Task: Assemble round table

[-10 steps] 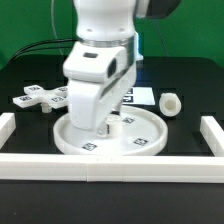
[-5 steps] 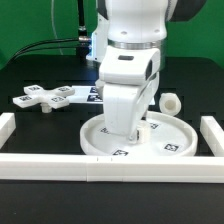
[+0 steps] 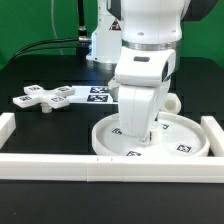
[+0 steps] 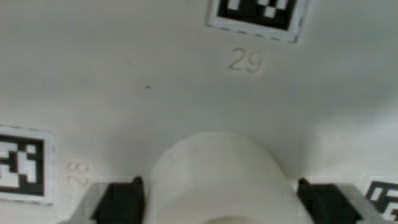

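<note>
The large white rimmed disc (image 3: 190,150) lies flat on the black table at the exterior view's right, against the front rail. My gripper (image 3: 135,128) comes straight down onto its middle. In the wrist view the gripper (image 4: 217,203) is shut on the disc's central hub (image 4: 217,170), with one dark finger (image 4: 121,200) on each side; the tagged disc surface (image 4: 143,80) fills the rest of that view. The cross-shaped foot (image 3: 45,98) lies at the exterior view's left. The short cylinder leg (image 3: 173,102) lies behind the arm, partly hidden.
The marker board (image 3: 100,94) lies flat behind the foot. White border rails run along the front (image 3: 60,168), the left (image 3: 5,125) and the right (image 3: 213,128). A device with a blue light stands at the back (image 3: 100,45).
My gripper has moved to the exterior view's right, and the disc has slid along the front rail with it. The foot and the leg have stayed in place.
</note>
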Action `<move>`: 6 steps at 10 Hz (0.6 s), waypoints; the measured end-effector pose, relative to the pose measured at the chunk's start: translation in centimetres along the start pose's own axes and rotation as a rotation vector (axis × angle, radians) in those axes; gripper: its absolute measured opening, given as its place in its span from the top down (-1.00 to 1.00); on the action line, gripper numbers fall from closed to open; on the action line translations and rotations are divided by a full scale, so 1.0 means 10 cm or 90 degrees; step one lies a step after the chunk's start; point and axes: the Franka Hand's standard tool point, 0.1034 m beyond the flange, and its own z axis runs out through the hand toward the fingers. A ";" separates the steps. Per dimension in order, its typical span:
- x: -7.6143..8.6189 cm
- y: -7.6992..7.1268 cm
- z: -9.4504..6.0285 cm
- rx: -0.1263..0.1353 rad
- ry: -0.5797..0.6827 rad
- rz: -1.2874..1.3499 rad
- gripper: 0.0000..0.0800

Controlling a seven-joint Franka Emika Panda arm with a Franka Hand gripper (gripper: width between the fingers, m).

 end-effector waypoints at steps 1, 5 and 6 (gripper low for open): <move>0.00 0.00 0.00 0.000 0.000 0.000 -0.03; -0.01 0.03 -0.17 -0.012 0.000 0.011 -0.56; 0.00 0.03 -0.29 -0.012 -0.002 0.024 -0.61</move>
